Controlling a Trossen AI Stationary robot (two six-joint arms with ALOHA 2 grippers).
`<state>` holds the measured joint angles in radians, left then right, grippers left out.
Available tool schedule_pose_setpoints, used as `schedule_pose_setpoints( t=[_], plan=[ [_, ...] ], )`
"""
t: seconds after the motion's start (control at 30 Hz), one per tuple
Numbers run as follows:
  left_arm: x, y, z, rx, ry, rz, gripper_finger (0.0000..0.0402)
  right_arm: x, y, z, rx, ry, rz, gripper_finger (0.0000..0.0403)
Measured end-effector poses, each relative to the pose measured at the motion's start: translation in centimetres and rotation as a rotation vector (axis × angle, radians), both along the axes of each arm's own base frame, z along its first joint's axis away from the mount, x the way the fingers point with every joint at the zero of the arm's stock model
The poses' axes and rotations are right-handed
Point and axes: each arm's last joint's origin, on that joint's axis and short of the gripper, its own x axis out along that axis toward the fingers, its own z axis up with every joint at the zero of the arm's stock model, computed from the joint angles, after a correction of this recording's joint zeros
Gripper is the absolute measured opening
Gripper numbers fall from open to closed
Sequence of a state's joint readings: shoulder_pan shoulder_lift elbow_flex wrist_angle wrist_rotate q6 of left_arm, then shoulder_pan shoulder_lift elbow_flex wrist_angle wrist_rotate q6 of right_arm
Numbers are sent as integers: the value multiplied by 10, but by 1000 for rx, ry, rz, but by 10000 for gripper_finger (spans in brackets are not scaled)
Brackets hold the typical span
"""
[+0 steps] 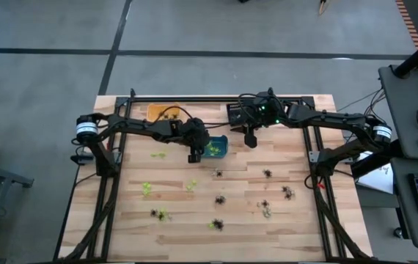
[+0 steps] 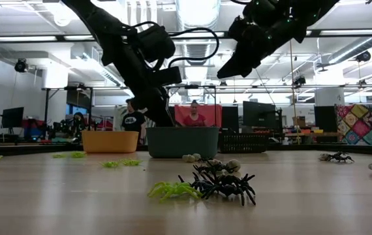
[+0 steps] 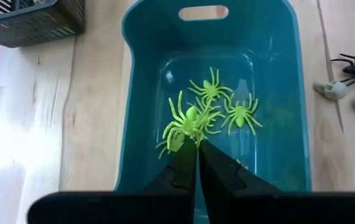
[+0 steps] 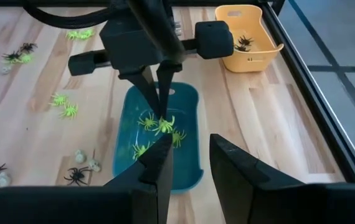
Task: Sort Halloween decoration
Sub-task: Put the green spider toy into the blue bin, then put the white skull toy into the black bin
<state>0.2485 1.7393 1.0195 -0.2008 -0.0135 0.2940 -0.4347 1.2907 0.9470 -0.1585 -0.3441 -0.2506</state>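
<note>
We see our left gripper reaching toward three o'clock from the table's left, fingers pinched nearly together and pointing down. Our right gripper stretches toward nine o'clock near the far centre, raised, its fingers parted.

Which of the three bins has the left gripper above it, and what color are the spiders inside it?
The teal bin, the middle one. The left gripper holds a lime green spider over other green spiders.
</note>
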Motion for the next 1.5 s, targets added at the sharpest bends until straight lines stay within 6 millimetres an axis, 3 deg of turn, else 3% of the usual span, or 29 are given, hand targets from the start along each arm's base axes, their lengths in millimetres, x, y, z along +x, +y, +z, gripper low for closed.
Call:
schedule_pose_setpoints(
  t=[0.4,0.87,1.2,1.5],
  plan=[
    [0,0,0,-3,-2,5,3,0,0,0,12,0,-8,95],
    [-1,0,2,-12,-7,19,45,0,0,0,12,1,-7,95],
    [-18,-2,35,62,-70,-37,50,0,3,-3,17,-41,103,95],
    [-43,-10,49,23,-235,-108,50,0,3,-7,4,-50,104,95]
  ],
)
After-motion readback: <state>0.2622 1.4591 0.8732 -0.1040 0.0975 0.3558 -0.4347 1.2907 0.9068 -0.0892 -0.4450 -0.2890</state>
